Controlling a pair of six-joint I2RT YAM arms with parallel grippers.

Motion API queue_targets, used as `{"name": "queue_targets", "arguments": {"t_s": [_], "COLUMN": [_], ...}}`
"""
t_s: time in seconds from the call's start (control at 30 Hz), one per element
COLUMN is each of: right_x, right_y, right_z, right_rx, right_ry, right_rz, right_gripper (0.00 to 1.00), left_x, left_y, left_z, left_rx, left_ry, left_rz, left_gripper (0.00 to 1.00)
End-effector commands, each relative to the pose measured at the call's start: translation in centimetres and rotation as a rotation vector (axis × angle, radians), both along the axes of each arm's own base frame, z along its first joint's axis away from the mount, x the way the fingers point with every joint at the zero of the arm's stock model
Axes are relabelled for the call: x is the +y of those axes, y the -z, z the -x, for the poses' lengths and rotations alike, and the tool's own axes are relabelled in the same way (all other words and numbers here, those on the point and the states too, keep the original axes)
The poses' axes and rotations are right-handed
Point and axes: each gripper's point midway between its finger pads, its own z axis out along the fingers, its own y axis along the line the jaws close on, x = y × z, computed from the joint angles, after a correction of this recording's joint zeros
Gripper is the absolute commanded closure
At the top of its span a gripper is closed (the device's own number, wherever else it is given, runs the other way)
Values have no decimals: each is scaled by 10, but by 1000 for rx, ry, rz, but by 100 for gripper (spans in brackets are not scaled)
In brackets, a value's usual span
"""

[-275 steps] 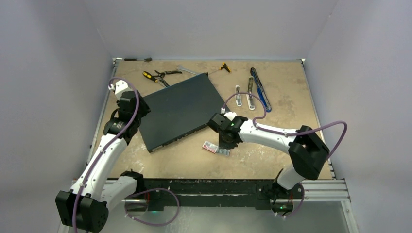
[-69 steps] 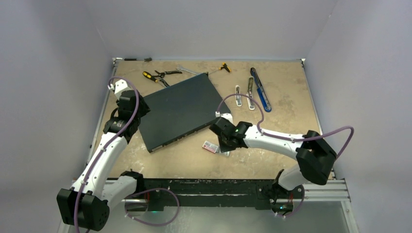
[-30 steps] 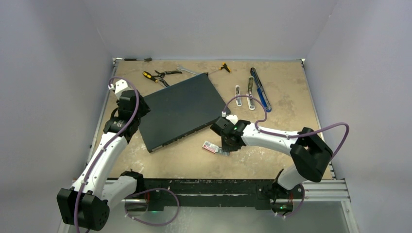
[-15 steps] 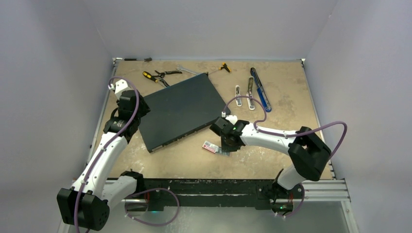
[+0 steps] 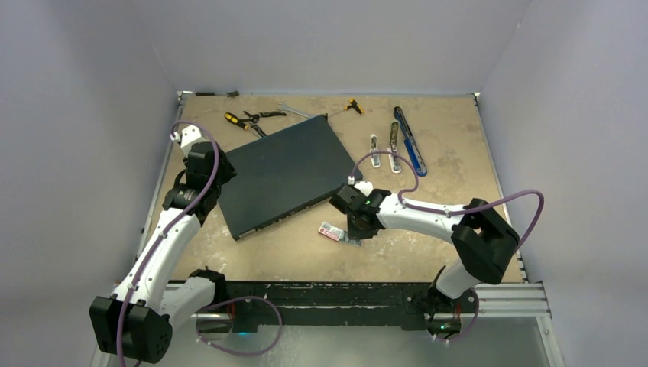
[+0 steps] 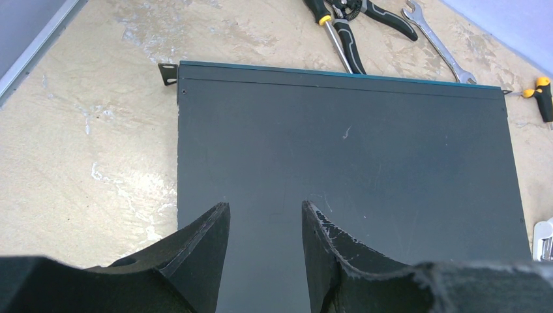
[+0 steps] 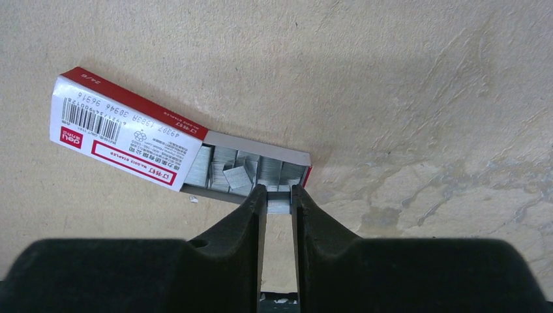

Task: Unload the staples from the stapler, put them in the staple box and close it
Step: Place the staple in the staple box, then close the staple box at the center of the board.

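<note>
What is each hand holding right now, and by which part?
The right hand appears to pinch a short strip of staples by its two sides, at the near edge of the open staple box. The left hand is open, holding nothing.

Staples partly hidden between right pincer fingertips; dark panel cut off below

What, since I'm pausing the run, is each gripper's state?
Left gripper: open, empty, over the dark panel.
Right gripper: closed on staples at the staple box.
</note>
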Motion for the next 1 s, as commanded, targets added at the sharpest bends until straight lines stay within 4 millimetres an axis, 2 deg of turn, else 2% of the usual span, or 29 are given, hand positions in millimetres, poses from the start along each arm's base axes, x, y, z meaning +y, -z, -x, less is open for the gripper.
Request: {"name": "queue_targets", "arguments": {"t_s": [0.0, 0.3, 0.5, 0.67, 0.73, 0.83, 0.9, 0.97], "right_x": [4, 5, 0, -5, -6, -2, 5, 15], "right_y": [-10, -15, -32, -39, -38, -40, -47, -62], "right_z": [-11, -13, -17, -15, -12, -13, -20, -34], "right_rx": [-40, -51, -102, -117, -111, -125, -166, -243], "right_ry": [29, 30, 36, 33, 30, -19, -75, -127], "right_rz": [-14, -23, -29, -50, -61, -80, -102, -138], "right_gripper": [75, 73, 72, 59, 58, 55, 45, 35], "left_x": [1, 1, 1, -4, -14, -43, -59, -71], "left_y": [-6, -6, -6, -4, -3, -3, -4, -7], "left_z": [-5, -5, -5, -7, -11, -18, -21, -24], "left_rx": [-27, -27, -27, -23, -30, -52, -41, -30], "left_ry": [2, 3, 3, 30, 89, 234, 295, 334], "left_rz": [0, -1, -1, 10, 28, 75, 87, 69], "left_gripper": [57, 57, 57, 57, 57, 57, 57, 56]}}
